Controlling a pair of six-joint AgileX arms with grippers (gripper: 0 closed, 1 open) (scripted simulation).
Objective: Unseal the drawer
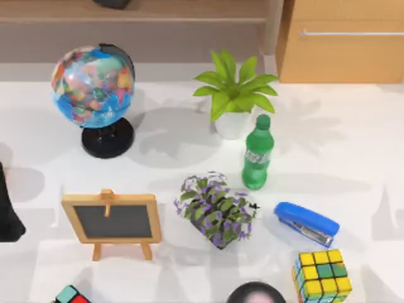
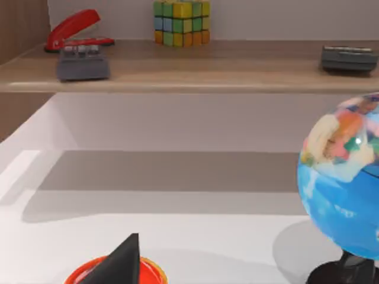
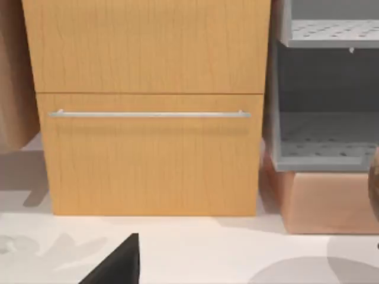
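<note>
arm seen from above: the left arm (image 1: 7, 211) is a solid black mass at the left edge of the frame, about mid-height; narrow at its top, broadening downward to an angular lower outline.
claw, left wrist camera: the left claw (image 2: 118, 265) is a black wedge at the bottom edge, left of centre; one edge straight and vertical, the other a long slope, meeting in a sharp tip.
claw, right wrist camera: the right claw (image 3: 116, 264) has the same black wedge form, bottom edge, left of centre; the sloped face reads slightly greyer.
finish: matte, flat-faced, uniformly dark on all three parts.
</note>
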